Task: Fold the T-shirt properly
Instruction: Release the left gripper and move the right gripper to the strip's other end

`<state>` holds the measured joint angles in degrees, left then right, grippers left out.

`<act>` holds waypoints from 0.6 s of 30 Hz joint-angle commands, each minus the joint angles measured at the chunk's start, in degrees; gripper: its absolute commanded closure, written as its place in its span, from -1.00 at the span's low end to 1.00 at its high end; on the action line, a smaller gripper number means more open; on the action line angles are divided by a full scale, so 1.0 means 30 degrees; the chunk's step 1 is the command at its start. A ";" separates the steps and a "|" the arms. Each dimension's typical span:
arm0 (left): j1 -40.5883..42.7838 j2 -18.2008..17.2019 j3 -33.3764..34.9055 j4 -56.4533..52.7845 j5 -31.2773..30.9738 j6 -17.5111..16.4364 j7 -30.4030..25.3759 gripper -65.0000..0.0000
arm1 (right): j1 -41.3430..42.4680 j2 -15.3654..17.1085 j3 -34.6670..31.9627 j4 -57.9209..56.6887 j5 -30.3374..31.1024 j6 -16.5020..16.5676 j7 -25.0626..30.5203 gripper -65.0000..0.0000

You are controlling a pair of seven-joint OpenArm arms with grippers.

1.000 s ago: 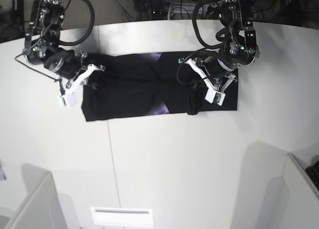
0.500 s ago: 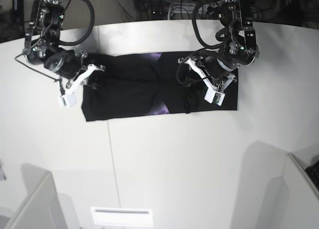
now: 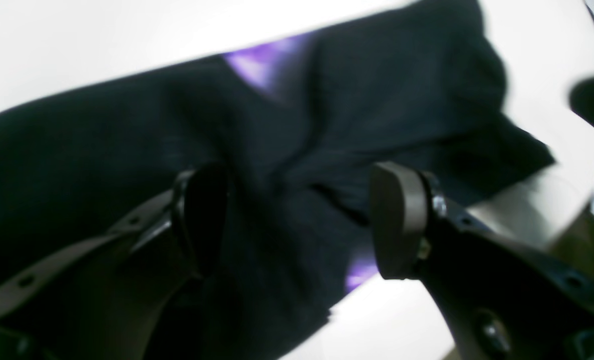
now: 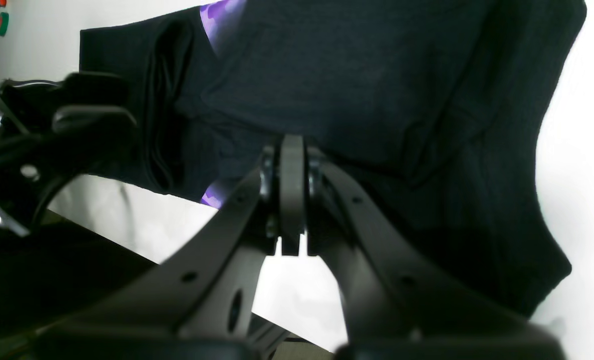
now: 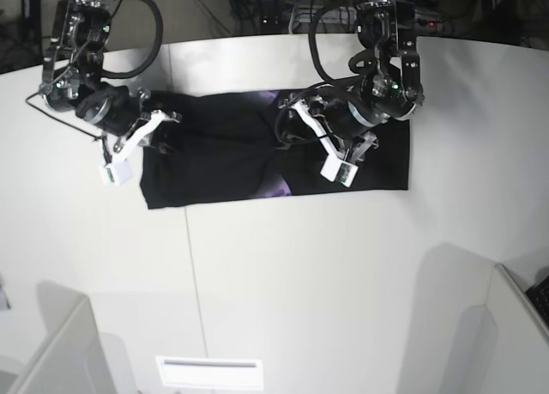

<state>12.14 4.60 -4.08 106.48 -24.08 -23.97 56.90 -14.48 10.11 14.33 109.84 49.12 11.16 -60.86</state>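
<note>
The T-shirt (image 5: 257,158) is lying as a wide black band across the far half of the white table (image 5: 283,274), and I am reading both hands over it. My left gripper (image 3: 297,220) is hanging above the shirt's middle with its jaws spread wide apart, and nothing is sitting between the two dark pads (image 3: 394,220); only rumpled black cloth is showing below them. A purple patch of print is peeking out at about twelve o'clock from that gripper, and another at about five o'clock, near the shirt's edge. My right gripper (image 4: 291,195) is pressing its jaws flat together over the shirt's other end; I cannot tell whether any cloth is pinched in them. In the base view, that gripper (image 5: 159,128) is sitting at the shirt's nine o'clock end.
</note>
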 commanded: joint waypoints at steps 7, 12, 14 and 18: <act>0.1125 -0.1636 -0.4722 0.1416 -0.0253 -0.0055 -0.0316 1.00 | 0.1208 0.0367 0.2301 0.0089 0.0343 0.0046 -0.1208 0.77; 0.2063 -0.3307 -0.8268 0.1358 -0.0253 -0.0143 -0.0433 1.00 | 0.2175 0.0191 0.3444 -0.2079 0.0343 0.0076 -0.1647 -0.63; 0.2414 -0.3805 -0.9528 0.1358 -0.0253 -0.0143 -0.0785 1.00 | 0.2732 0.0220 0.3532 -0.3457 0.0343 0.0281 -0.1676 -0.66; 0.3293 -0.4449 -1.1315 0.1270 -0.0107 -0.0143 -0.2250 1.00 | 0.3699 0.0337 0.3532 -0.5977 0.0226 0.1775 -0.1647 -0.53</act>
<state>22.24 -8.34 -37.98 109.43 -23.57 -23.99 51.44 -3.92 10.22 24.64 90.94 49.19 16.01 -66.43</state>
